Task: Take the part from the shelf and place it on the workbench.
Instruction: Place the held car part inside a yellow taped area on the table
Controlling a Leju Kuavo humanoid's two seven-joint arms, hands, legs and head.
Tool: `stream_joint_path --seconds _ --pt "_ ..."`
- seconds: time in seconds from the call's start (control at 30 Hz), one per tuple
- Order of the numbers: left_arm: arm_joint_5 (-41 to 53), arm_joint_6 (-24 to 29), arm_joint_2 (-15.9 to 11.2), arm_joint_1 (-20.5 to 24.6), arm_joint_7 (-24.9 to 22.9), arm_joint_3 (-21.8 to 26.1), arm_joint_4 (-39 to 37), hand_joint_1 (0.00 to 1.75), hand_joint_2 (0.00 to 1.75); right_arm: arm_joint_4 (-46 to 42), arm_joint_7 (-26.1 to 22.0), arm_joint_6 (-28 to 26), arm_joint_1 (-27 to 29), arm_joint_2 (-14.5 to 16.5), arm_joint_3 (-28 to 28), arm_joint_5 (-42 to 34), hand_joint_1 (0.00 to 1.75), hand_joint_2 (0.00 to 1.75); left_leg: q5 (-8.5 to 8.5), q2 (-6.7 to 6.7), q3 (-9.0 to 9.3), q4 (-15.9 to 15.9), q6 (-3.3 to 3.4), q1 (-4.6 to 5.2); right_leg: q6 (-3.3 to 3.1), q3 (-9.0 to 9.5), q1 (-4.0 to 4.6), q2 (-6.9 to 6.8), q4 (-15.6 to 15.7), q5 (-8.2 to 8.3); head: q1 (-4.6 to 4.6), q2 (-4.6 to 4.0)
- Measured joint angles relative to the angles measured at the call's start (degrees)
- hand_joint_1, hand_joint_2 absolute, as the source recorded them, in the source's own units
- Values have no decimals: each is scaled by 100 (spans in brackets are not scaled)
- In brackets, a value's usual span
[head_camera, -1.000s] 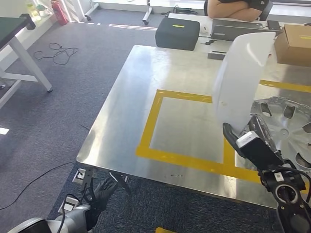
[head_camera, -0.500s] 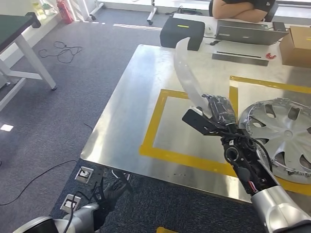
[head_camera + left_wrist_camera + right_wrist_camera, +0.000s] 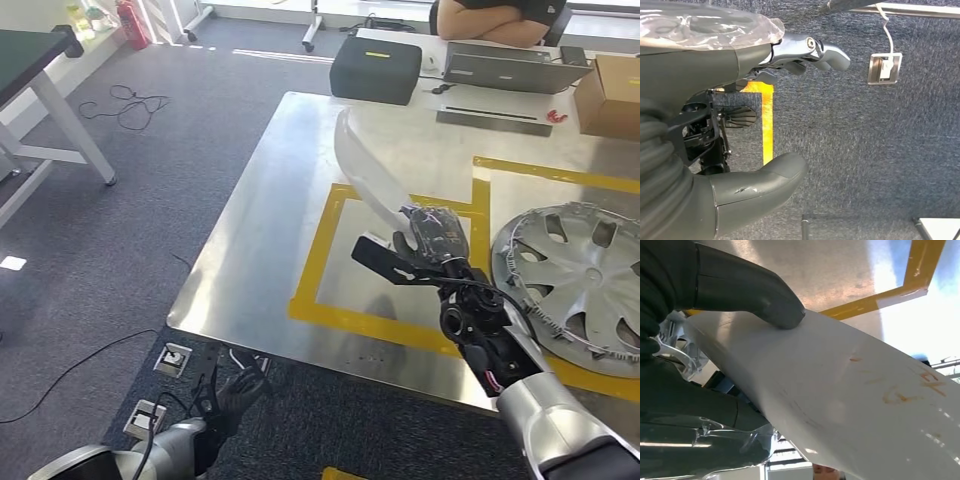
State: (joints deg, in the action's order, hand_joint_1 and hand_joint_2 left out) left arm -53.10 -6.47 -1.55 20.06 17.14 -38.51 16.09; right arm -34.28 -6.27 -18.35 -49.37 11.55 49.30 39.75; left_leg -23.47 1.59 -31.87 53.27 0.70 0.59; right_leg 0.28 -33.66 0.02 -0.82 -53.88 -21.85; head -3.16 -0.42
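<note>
The right hand [image 3: 432, 235] grips the white curved plastic panel [image 3: 367, 175] at its lower end; in the right wrist view the thumb [image 3: 753, 292] presses flat on the panel's broad face [image 3: 851, 390]. The panel is held in the air above the bare steel workbench [image 3: 256, 260], over the near-left rectangle of yellow floor-marking tape [image 3: 317, 255]. It slants up and away from the hand toward the far left. Whether its lower edge touches the bench cannot be told.

Surroundings on the bench:
- A silver spoked wheel cover [image 3: 577, 285] lies flat just right of the right arm, inside the adjoining taped zone.
- A dark grey zipped case [image 3: 375, 70] sits at the far edge, beyond the panel's upper tip.
- A grey laptop [image 3: 502, 68] and a brown cardboard box [image 3: 613, 95] stand along the far right edge. A person with folded arms [image 3: 490, 18] sits behind them.

The bench surface left of the taped rectangle is bare metal to its left and near edges.

The left hand [image 3: 230, 395] hangs below the bench's near edge, over grey carpet [image 3: 113, 230]. Its fingers are spread and hold nothing. A metal floor socket [image 3: 884, 68] lies near it. A black cable [image 3: 124, 108] is coiled on the carpet at far left.
</note>
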Motion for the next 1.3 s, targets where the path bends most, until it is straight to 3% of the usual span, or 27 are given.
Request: stream_joint_path --seconds 0.77,1.3 --pt "-90 9 1 11 -10 -161 0 0 175 775 1457 561 -108 -4 445 1812 175 175 6 -12 -4 1 2 1 0 -10 0 13 8 15 0 0" --pt "-96 9 -5 9 -11 -162 0 0 175 955 1510 596 -128 -129 519 1865 175 175 8 -19 -8 1 -1 1 -5 -16 0 21 8 19 0 0"
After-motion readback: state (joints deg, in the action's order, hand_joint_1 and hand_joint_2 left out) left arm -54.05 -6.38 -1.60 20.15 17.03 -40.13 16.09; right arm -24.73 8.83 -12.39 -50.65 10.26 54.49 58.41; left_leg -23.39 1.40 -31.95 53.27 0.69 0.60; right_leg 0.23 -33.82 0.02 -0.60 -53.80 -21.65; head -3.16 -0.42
